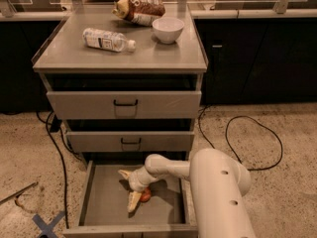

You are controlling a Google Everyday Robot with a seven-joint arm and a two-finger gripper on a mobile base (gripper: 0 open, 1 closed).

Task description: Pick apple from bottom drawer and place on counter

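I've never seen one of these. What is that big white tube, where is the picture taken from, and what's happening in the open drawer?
The white tube is a robot arm, seen by one camera looking down over it. At its tip is the gripper, a two-finger claw, reaching into the pulled-out bottom drawer. Its fingers are spread open, and the small red apple lies on the drawer floor beside the lower finger, apparently not gripped. Above, the counter carries a plastic bottle on its side, a white bowl and a brown snack bag.
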